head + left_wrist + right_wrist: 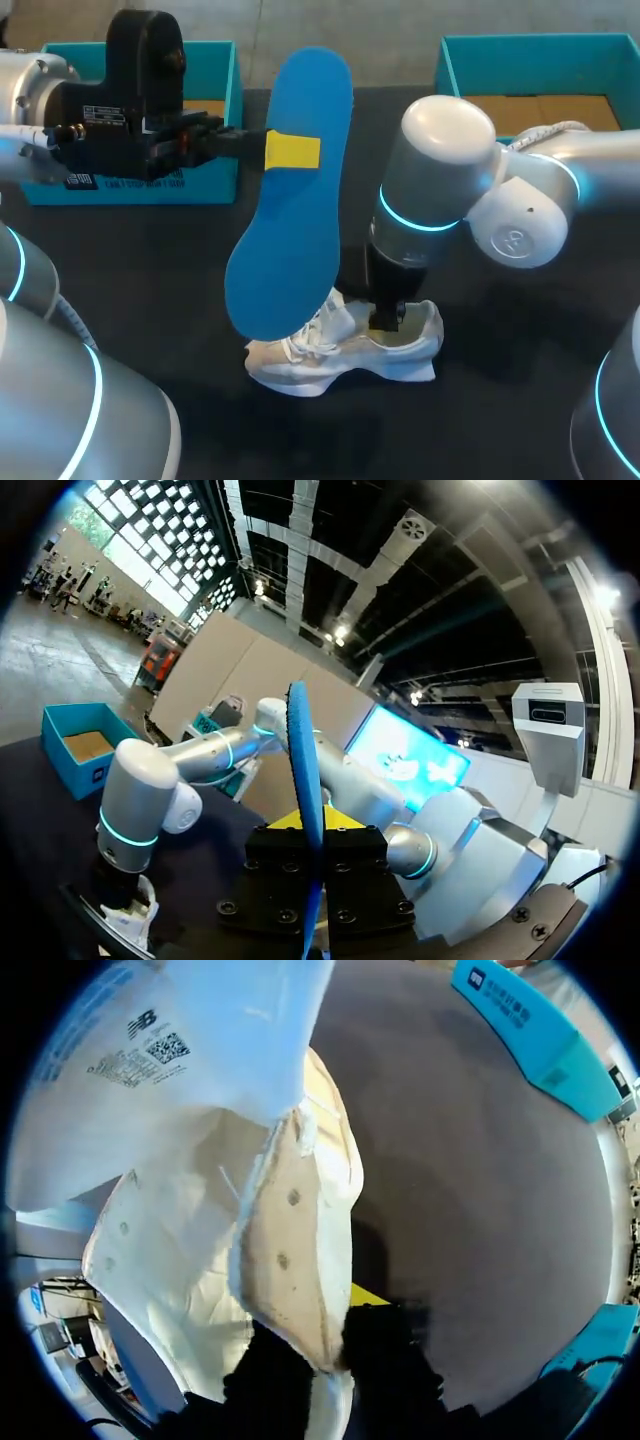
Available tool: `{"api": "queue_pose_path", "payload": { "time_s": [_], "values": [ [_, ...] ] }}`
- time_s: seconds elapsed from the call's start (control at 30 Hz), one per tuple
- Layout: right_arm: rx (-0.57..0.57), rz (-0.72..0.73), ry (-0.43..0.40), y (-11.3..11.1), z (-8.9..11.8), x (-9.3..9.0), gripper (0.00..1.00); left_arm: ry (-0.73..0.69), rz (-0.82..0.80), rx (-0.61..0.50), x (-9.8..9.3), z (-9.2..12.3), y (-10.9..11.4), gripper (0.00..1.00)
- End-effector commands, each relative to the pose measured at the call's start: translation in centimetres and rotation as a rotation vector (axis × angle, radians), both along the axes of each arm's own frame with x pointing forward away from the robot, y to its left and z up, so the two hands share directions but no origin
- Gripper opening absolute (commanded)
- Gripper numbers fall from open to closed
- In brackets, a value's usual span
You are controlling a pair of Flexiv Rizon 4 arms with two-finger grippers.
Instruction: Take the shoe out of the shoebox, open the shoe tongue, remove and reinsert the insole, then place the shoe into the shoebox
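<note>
Two arms share the job, and it looks about halfway done: the insole is out of the shoe and not yet back in. The left gripper (293, 150) reaches in from the upper left of the head view, its jaws clamped flat on the blue insole (285, 240). It holds the insole up in the air, running from top centre down toward the shoe. The white shoe (330, 362) lies on the dark table (520, 410), low in the middle of the frame. The right gripper (388, 322) comes straight down onto the shoe's heel end. In the right wrist view its fingers pinch the collar wall from both sides, steadying the shoe.

I'd say the next move is to tilt the insole toe-first and slide it into the opening while the right arm keeps the shoe steady.

The insole's lower end covers the shoe's front, so I can't tell how far the tongue is pulled open. The left wrist view shows the insole only edge-on. Two teal trays, one at upper left (215, 110) and one at upper right (545, 62), are only partly visible, the left one behind the left arm and the right one cut off by the frame, and I can't tell box from lid.
</note>
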State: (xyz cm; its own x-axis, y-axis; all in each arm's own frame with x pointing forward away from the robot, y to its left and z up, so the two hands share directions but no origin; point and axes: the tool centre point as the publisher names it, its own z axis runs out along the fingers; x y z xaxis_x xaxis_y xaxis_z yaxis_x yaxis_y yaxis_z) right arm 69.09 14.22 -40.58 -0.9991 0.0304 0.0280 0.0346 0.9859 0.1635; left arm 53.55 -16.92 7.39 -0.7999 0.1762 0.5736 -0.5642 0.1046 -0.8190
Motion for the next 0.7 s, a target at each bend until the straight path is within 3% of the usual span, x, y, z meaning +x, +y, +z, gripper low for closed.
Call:
{"api": "queue_pose_path", "payload": {
  "time_s": [0.03, 0.4, 0.7],
  "values": [
    [-0.002, -0.011, -0.017, -0.2, 0.8, -0.4, 0.0, 0.0, 0.0, 0.002, 0.0, 0.0, -0.1, 0.0],
    [0.014, -0.129, 0.003, -0.6, 2.6, -0.8, 0.0, 0.0, 0.0, 0.002, 0.0, 0.0, -0.1, 0.0],
    [0.039, -0.392, 0.028, -1.5, 4.5, -1.9, 0.0, 0.0, 0.0, 0.002, 0.0, 0.0, -0.1, 0.0]
  ]
}}
